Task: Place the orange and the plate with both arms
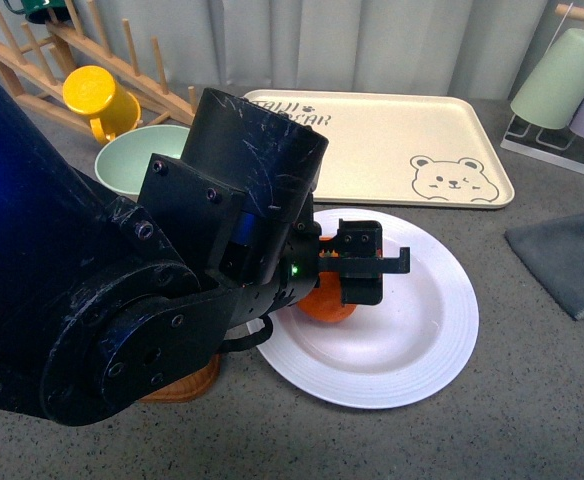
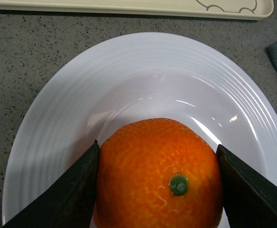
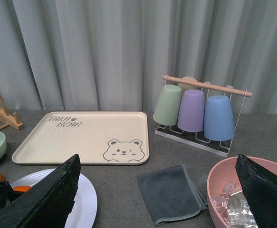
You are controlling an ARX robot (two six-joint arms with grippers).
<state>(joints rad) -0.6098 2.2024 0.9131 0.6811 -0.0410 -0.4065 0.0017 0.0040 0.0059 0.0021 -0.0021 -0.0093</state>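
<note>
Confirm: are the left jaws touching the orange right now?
Touching. The left wrist view shows the left gripper with both jaws pressed against opposite sides of the orange, no gap at either.

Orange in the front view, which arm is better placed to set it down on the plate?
Left. The left gripper clasps the orange right over the plate; the right gripper is open and empty, away from the plate.

Tray lettering: on the beige tray (image 3: 81, 142) we read what looks like "TAIJI BEAR" in dark outlined capitals, with a small paw mark between the words.
Front view lettering: on the same tray we make out only part of it, ending in "EAR".
Tray emblem: a winking bear face (image 3: 124, 149).
</note>
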